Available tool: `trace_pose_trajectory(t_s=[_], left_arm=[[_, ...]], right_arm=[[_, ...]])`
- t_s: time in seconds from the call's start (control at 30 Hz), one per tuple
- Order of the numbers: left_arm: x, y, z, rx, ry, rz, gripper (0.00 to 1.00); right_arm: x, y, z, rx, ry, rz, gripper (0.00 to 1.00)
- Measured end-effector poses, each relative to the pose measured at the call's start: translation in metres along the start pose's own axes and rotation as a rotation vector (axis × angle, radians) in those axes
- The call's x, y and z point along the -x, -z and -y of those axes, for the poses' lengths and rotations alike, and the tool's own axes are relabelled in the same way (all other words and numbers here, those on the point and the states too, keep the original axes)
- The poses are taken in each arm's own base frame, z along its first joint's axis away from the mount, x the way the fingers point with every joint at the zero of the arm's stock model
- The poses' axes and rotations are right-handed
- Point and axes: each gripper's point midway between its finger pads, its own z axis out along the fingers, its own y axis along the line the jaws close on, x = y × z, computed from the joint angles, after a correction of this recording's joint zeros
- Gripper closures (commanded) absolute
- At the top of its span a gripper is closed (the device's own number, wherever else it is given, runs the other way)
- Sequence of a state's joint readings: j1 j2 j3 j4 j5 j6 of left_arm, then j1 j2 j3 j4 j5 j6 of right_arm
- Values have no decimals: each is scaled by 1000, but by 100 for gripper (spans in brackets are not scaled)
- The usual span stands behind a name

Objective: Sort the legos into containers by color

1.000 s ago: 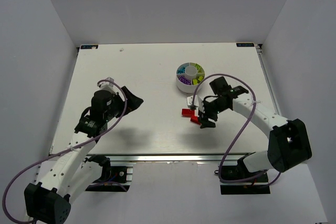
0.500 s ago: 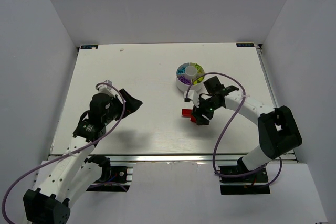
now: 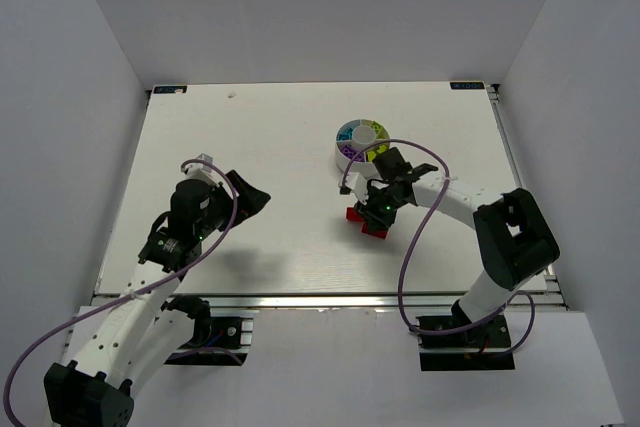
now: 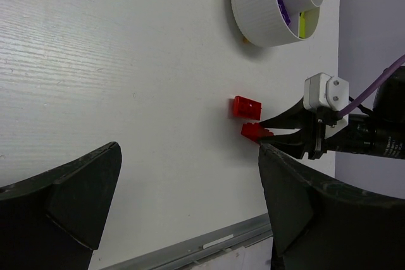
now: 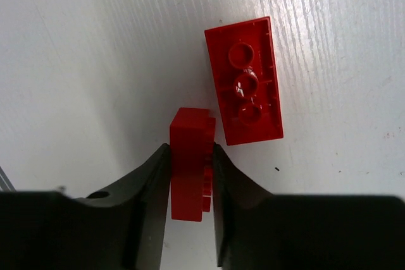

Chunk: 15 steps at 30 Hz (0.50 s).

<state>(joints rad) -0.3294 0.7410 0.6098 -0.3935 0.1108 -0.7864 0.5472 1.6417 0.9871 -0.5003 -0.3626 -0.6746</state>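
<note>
Two red legos lie on the white table in front of the round white divided dish [image 3: 349, 159]. My right gripper [image 5: 190, 153] is shut on one red lego [image 5: 192, 128], which stands on its side on the table, both fingers pressed to its flanks. The second red lego [image 5: 243, 80] lies upside down just beyond it, its corner almost touching. The left wrist view shows the same pair, the free one [image 4: 246, 106] and the gripped one [image 4: 252, 132]. My left gripper [image 3: 250, 195] hovers open and empty over the table's left half, far from the legos.
The dish [image 4: 253, 11] holds purple, lime and blue legos in its wedge compartments around a central hub. The table's metal front edge [image 4: 209, 241] runs well clear of my left gripper. White walls enclose the table on three sides.
My right gripper moved down onto the nearer red lego and closed its fingers on it. The left arm barely moved.
</note>
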Motion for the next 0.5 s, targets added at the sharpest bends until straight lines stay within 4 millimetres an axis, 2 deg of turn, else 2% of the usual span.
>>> trace_pose_trajectory(t_s=[0.13,0.2,0.37,0.5], left_arm=[[-1,-1,-1,5,0,-5,2],[-1,-2,-1,5,0,-5,2],[-1,-3,-1,6,-1,-6,2],[-2,-7,-3,13,-2,-16,2]], right_arm=[[1,-1,0,-6,9,-5,88],[1,-1,-1,-5,14,-7,98],[-1,12,-13,26,20,-14,100],[24,46,-18,2,64,108,100]])
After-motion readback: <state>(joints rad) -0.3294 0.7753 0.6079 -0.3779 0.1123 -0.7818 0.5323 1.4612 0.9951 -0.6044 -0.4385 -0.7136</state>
